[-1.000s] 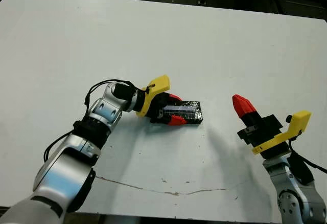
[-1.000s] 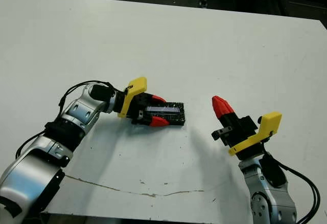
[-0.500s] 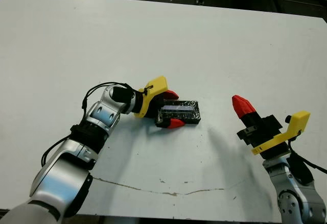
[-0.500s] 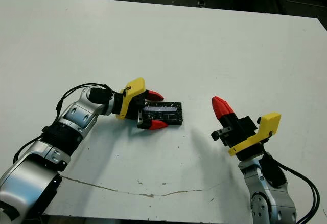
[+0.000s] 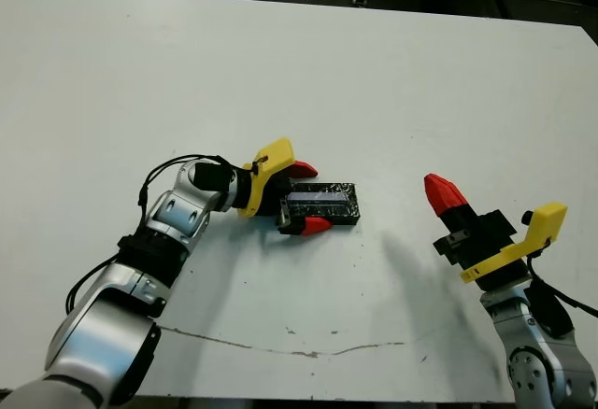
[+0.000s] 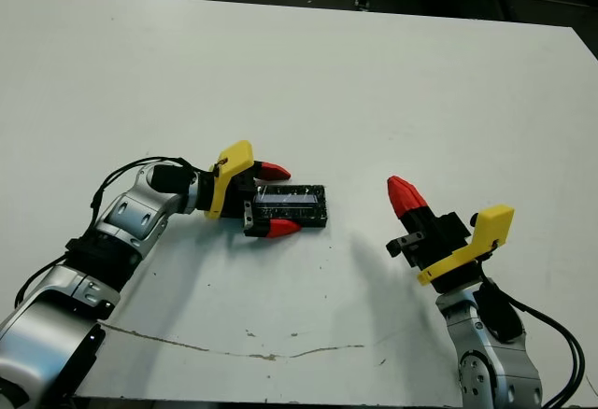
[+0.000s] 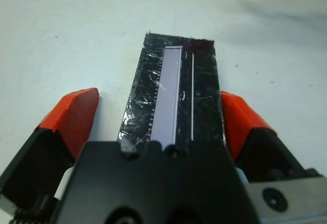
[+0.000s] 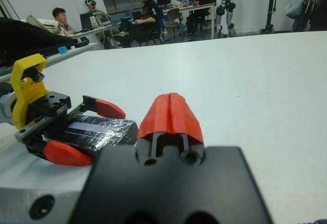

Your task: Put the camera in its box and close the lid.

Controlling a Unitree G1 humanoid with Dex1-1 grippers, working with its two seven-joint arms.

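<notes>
The broad white desk [image 5: 392,63] carries little: a thin dark crack-like line [image 5: 290,353] runs along its near edge, and beyond its far edge the right wrist view shows a room with other tables, where seated people [image 8: 145,9] work at screens. The robot's silver and black left arm [image 5: 140,269] reaches in from the near left corner, a black cable [image 5: 173,166] looping over its wrist. Its yellow-bracketed left end effector [image 5: 301,197] lies low on the desk, its two red-tipped fingers [image 7: 71,114] spread wide and standing on either side of the flat black rectangular lid [image 5: 322,204]. In the left wrist view a clear gap shows between only the left fingertip and the lid, the right one being up against the lid's long edge, but nothing is gripped. The right end effector [image 5: 443,191], with its own yellow bracket, is raised above the near right part of the desk, well apart from the lid, its two red fingers pressed together into a single point and holding nothing. Nothing lies between it and the lid. The lid lies flat near the middle of the desk, slightly to the left, with one short end toward the left end effector's black body. Its glossy top is crinkled with silvery reflective flecks, with a pale lilac strip [image 7: 168,93] lengthwise and a thin pale line beside it.
</notes>
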